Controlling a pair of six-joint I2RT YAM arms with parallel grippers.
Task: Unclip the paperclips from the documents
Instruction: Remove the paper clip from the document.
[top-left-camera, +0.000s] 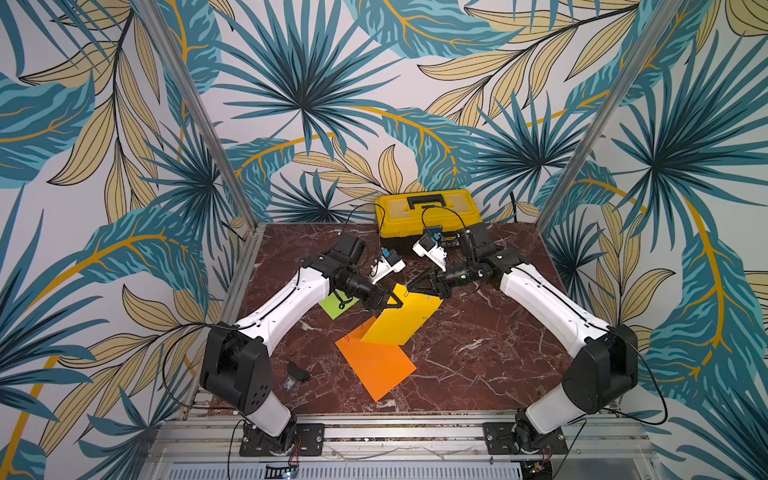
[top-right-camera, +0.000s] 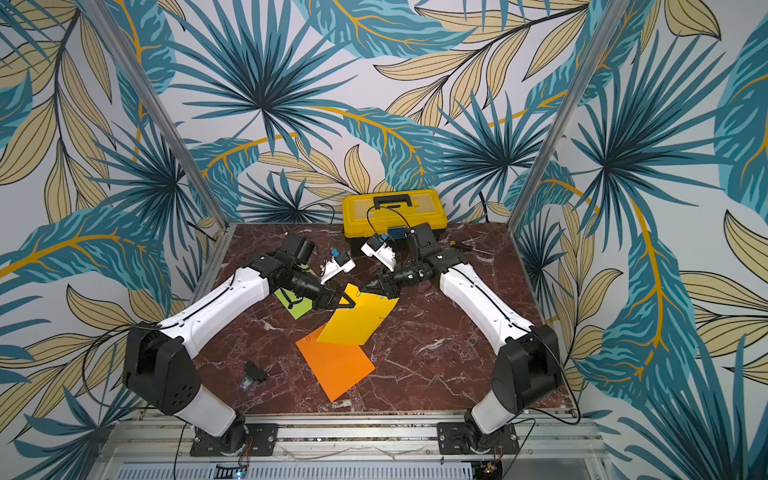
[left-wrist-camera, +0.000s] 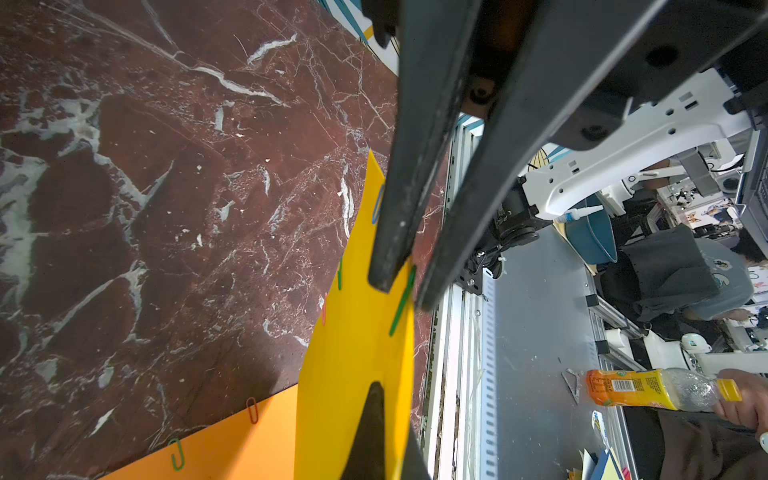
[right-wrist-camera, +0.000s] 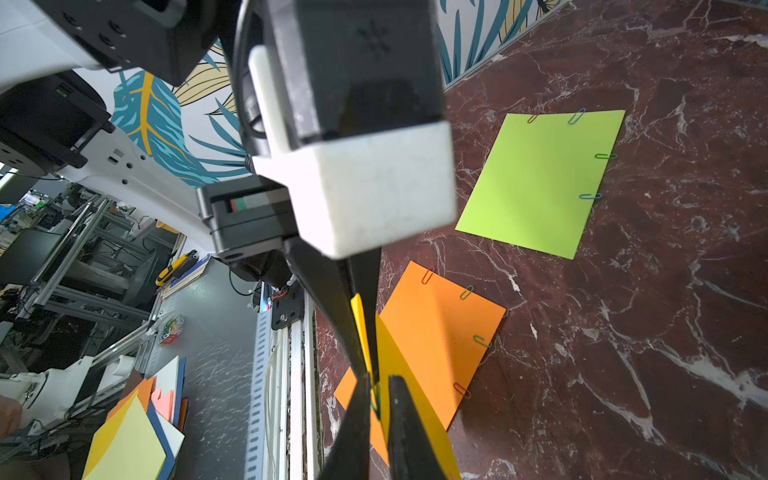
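Near the middle of the frame in both top views, the two arms meet tip to tip over the yellow sheet (top-left-camera: 405, 322) (top-right-camera: 357, 322). The left fingers (top-left-camera: 386, 300) are clamped together on that sheet close to its far corner. They hold that end up off the bench (top-left-camera: 478, 353), while the near end lies over a corner of the orange sheet (top-left-camera: 376, 368). The right wrist view shows the hold plainly: the left fingers (right-wrist-camera: 332, 299) pinch the thin yellow edge between them.

The right fingers (top-left-camera: 422, 284) come in from the opposite side. In the left wrist view, the right fingers (left-wrist-camera: 399, 187) stand very close on either side of a green paperclip (left-wrist-camera: 401, 301) that sits on the raised edge. A sliver of gap shows between the tips, and I cannot tell whether they are actually gripping the clip.

More paperclips (left-wrist-camera: 340, 274) sit along another edge of the yellow sheet. The orange sheet lies flat, low and centre in the top views, with four clips on its edges in the right wrist view. The lime green sheet (right-wrist-camera: 540, 183) also lies flat, left of centre, partly under the left arm (top-left-camera: 286, 299). It carries four clips on two of its edges. A yellow toolbox (top-left-camera: 428, 212) stands at the back of the bench, just above centre.
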